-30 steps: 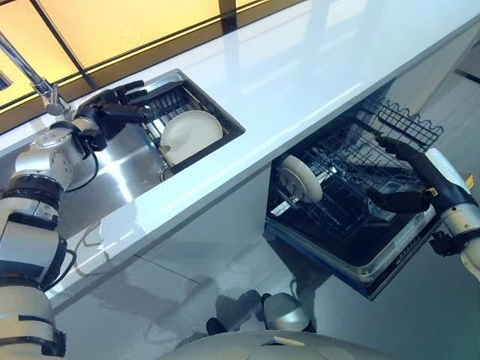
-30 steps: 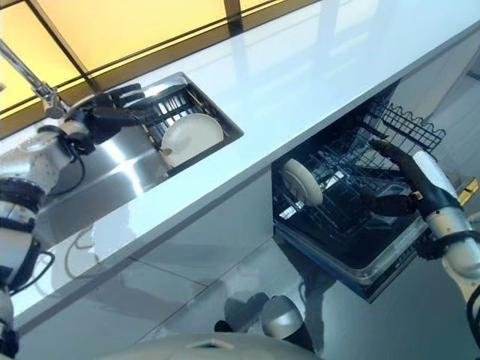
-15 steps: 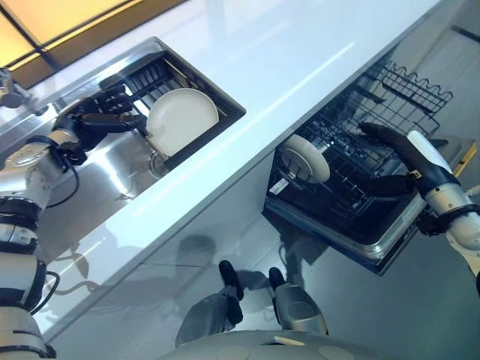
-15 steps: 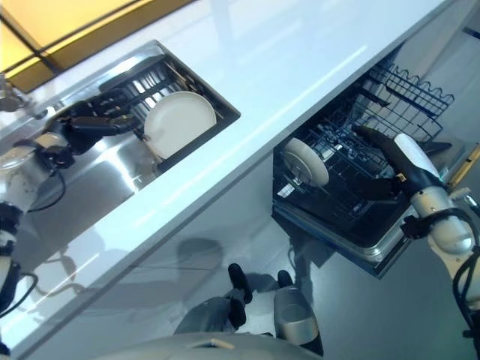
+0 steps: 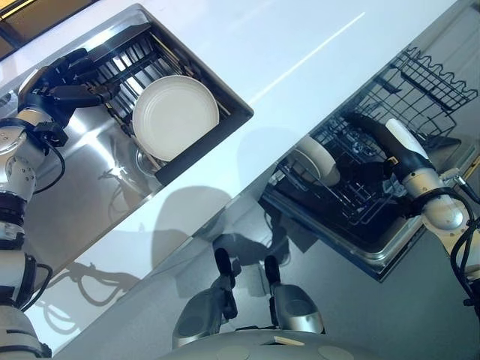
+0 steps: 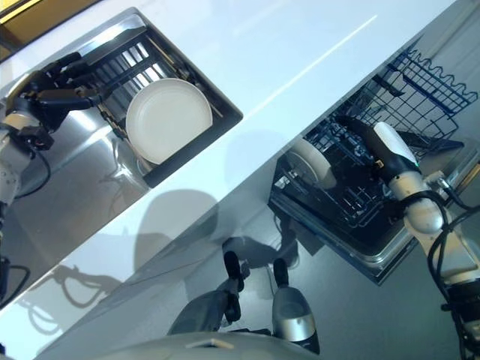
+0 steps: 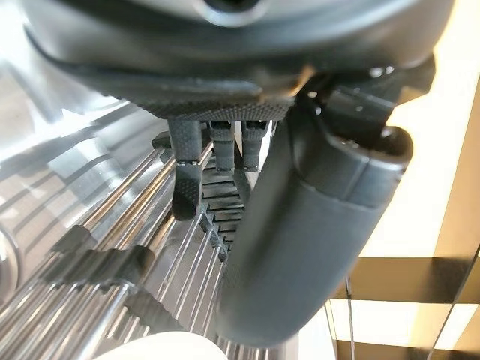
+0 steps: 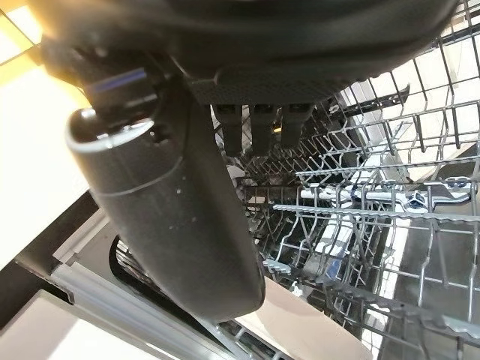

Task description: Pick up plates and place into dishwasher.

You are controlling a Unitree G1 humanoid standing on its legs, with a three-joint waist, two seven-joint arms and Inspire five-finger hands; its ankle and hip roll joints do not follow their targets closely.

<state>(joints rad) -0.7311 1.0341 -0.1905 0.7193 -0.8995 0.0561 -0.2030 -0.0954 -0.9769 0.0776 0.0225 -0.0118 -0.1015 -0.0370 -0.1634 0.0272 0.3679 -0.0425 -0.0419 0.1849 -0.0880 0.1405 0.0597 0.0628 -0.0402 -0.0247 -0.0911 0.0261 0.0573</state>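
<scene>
Fingers of our left hand (image 5: 58, 84) reach out straight and loose over the dark wire rack (image 5: 139, 56) in the sink (image 5: 90, 176), with nothing in their grasp; in the left wrist view the fingertips (image 7: 185, 196) hang just above the rack's metal bars. Just past those fingertips we see a white plate (image 5: 175, 115) lying tilted in the rack, close to our thumb but not touching it. Beyond the sink runs the white countertop (image 5: 300, 45). Below its edge the dishwasher rack (image 5: 360, 187) stands pulled out, and a second white plate (image 5: 316, 161) stands upright on edge in its tines. Our right hand (image 5: 375, 139) sits over this rack, fingers extended and relaxed, thumb apart from them, holding nothing. The upright plate stands beside our thumb, near but apart. In the right wrist view our fingers (image 8: 255, 124) point into the blue-grey wire basket (image 8: 390, 202), and a pale plate edge (image 8: 300, 322) shows beneath the thumb.
</scene>
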